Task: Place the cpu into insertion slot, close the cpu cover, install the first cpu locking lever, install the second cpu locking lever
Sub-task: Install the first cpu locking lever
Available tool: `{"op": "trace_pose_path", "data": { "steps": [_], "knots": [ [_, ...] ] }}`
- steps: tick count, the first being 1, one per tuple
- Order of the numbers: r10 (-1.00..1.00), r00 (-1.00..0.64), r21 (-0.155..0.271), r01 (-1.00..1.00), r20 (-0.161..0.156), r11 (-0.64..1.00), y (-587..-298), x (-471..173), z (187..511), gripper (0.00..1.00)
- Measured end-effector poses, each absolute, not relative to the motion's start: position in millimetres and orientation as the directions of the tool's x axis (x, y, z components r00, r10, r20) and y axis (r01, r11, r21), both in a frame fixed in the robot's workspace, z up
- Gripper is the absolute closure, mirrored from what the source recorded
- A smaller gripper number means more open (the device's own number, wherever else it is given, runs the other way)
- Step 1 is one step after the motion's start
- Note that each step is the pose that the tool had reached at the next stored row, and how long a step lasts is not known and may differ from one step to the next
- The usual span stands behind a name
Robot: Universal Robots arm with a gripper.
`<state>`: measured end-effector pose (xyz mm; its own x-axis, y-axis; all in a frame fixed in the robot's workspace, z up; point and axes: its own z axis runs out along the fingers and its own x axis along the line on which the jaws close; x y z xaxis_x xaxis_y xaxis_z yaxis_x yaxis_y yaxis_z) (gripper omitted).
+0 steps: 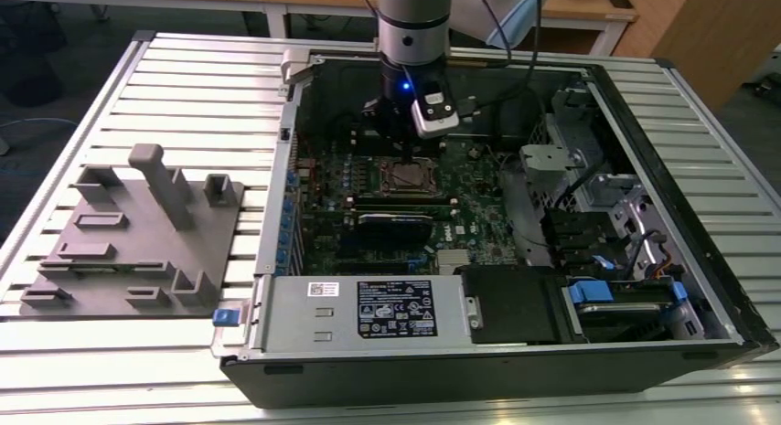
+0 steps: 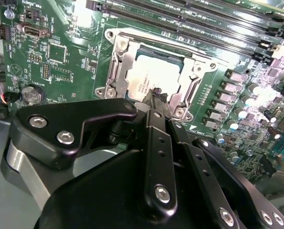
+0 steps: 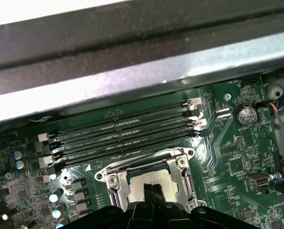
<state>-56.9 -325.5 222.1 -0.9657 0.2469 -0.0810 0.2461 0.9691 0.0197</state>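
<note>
**rigwatcher:** The black two-finger gripper (image 2: 155,94) has its tips pinched nearly together, right down on the small flat square cpu with the dull silver top (image 2: 151,76). That chip sits in the silver-rimmed square insertion slot (image 3: 114,180) on the green circuit board (image 1: 470,183), with the thin silver cpu cover frame (image 2: 119,64) lying around it.

**boardnerd:** Holding the chip or just touching it?

**rigwatcher:** Not holding it. My worry: if the tips drag sideways they could skew the chip or scrape the frame. The open black computer case (image 1: 683,338) lies on a ribbed pale metal table (image 1: 183,87), grey moulded fixture tray (image 1: 134,238) at the exterior view's left, wooden desks behind.
</note>
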Motion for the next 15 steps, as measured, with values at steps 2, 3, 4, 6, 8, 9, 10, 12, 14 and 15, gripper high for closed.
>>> {"op": "trace_pose_path", "data": {
  "steps": [2, 3, 4, 6, 8, 9, 10, 12, 14, 15],
  "knots": [
    [0.235, -0.969, 0.018, 0.234, -0.079, 0.972, -325.4, -56.1, 221.8, 0.90],
    [0.229, -0.970, 0.015, 0.229, -0.077, 0.973, -325.4, -55.9, 221.7, 0.90],
    [0.224, -0.972, 0.012, 0.224, -0.076, 0.975, -325.5, -55.7, 221.6, 0.90],
    [0.216, -0.974, 0.010, 0.216, -0.074, 0.976, -325.5, -55.3, 221.5, 0.90],
    [0.214, -0.974, 0.010, 0.214, -0.074, 0.977, -325.4, -55.2, 221.5, 0.90],
    [0.213, -0.974, 0.010, 0.213, -0.074, 0.977, -325.5, -55.2, 221.5, 0.90],
    [0.213, -0.974, 0.010, 0.213, -0.074, 0.977, -325.5, -55.2, 221.5, 0.90],
    [0.213, -0.974, 0.010, 0.213, -0.074, 0.977, -325.5, -55.2, 221.5, 0.90],
    [0.213, -0.974, 0.010, 0.213, -0.074, 0.977, -325.5, -55.3, 221.8, 0.90],
    [0.213, -0.974, 0.010, 0.213, -0.074, 0.977, -325.5, -55.3, 222.3, 0.90]
  ]
}}
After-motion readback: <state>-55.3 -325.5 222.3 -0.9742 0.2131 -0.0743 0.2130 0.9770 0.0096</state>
